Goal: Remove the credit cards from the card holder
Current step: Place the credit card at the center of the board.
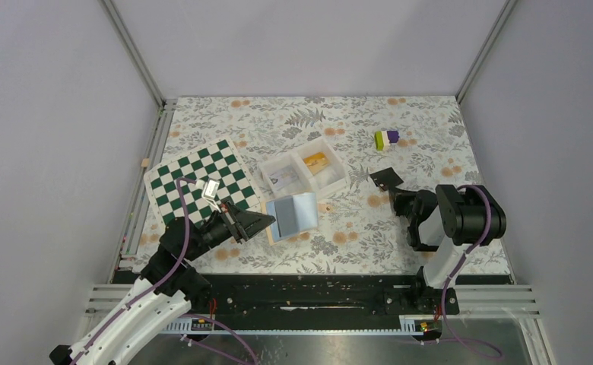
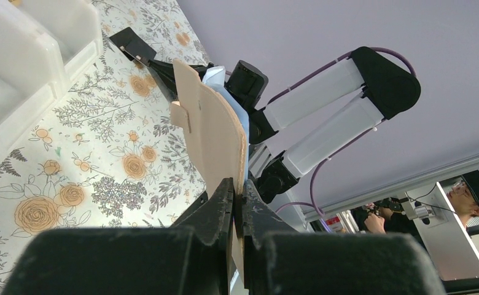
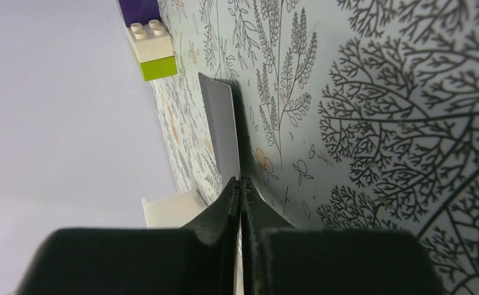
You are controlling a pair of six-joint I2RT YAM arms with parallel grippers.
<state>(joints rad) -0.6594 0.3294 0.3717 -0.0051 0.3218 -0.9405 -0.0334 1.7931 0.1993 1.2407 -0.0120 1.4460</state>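
Over the floral tablecloth (image 1: 354, 122), left jaws pinch the card holder (image 1: 292, 215) by its edge, right jaws clamp a card (image 1: 387, 178).

Soft, even light falls from above onto my table (image 1: 339, 251); shadows on it are faint. In the wrist views, my left gripper (image 2: 238, 184) and my right gripper (image 3: 241, 181) loom dark and blurred.

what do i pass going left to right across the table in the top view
chequered board → card holder → toy brick stack
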